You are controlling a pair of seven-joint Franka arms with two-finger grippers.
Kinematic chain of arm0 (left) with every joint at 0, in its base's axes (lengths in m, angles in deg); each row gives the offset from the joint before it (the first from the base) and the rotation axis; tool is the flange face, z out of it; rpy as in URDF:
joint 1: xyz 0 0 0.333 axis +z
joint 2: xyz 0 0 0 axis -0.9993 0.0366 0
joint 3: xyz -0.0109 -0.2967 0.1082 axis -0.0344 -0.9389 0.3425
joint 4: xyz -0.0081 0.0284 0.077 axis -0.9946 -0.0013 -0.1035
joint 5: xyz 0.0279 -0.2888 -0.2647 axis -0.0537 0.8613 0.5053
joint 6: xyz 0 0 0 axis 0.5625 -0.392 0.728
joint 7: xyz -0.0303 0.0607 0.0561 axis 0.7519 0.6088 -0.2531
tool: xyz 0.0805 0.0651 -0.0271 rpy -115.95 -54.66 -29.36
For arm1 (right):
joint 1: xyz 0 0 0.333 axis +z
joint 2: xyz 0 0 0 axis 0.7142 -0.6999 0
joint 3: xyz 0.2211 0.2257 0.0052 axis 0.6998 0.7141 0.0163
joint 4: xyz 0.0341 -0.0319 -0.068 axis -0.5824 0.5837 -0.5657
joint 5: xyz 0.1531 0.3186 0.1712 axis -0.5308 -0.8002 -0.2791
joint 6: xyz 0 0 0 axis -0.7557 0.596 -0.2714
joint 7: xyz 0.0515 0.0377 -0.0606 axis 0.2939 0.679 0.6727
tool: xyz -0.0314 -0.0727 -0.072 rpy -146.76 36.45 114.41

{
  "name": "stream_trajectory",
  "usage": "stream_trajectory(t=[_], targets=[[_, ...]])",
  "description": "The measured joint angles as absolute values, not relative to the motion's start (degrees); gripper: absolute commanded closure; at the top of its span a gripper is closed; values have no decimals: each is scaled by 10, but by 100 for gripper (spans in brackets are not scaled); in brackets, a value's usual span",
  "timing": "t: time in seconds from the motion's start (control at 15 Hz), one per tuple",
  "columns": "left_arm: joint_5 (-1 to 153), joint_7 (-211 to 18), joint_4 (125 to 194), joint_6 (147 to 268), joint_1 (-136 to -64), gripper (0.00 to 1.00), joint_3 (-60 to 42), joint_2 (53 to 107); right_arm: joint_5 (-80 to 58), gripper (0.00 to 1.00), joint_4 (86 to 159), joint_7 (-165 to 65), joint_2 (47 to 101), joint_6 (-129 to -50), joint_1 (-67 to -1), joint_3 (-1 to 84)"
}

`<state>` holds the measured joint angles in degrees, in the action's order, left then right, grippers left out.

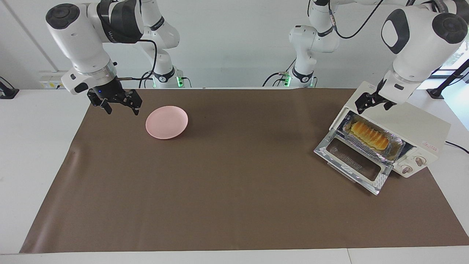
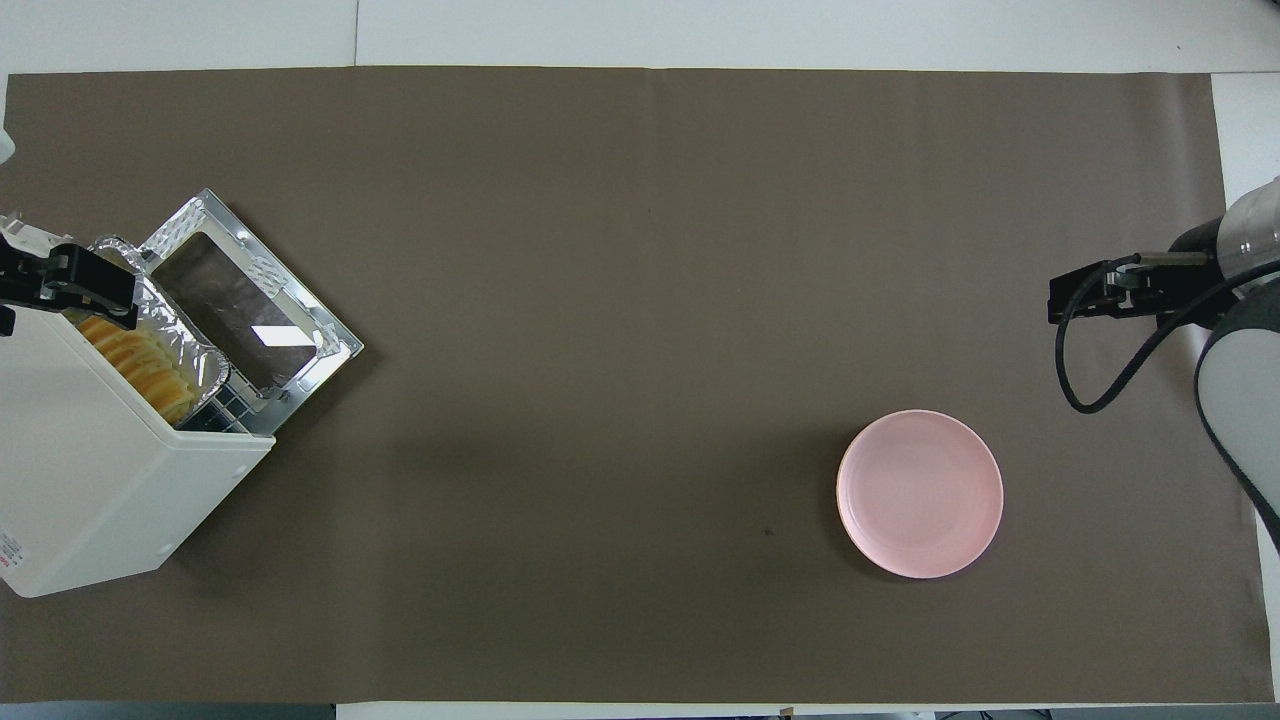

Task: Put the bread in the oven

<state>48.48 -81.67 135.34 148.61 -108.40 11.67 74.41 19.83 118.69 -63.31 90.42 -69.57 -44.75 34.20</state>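
The cream-white oven (image 1: 421, 124) stands at the left arm's end of the table with its glass door (image 1: 351, 161) dropped open. The yellow-orange bread (image 1: 368, 135) lies in a crinkled foil tray (image 1: 366, 148) that sits in the oven's mouth, its front edge sticking out a little. The overhead view shows the oven (image 2: 90, 470), the bread (image 2: 135, 360) and the tray (image 2: 190, 345). My left gripper (image 1: 374, 106) is open and empty, up over the oven's top front corner, above the tray's end (image 2: 65, 290). My right gripper (image 1: 122, 108) is open and empty.
A round pink plate (image 1: 166, 122) lies bare on the brown mat toward the right arm's end (image 2: 920, 493). My right gripper (image 2: 1060, 297) waits above the mat beside the plate. The oven's open door (image 2: 250, 310) juts out over the mat.
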Motion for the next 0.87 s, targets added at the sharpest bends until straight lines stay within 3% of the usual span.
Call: stream_trajectory(t=[0.27, 0.87], targets=[[485, -816, 1383, 1471, -971, 0, -12, 710, 198, 0, 1187, -633, 904, -696, -447, 342], [501, -814, 1411, 1480, -961, 0, -27, 687, 198, 0, 1187, -633, 904, -696, -447, 342]])
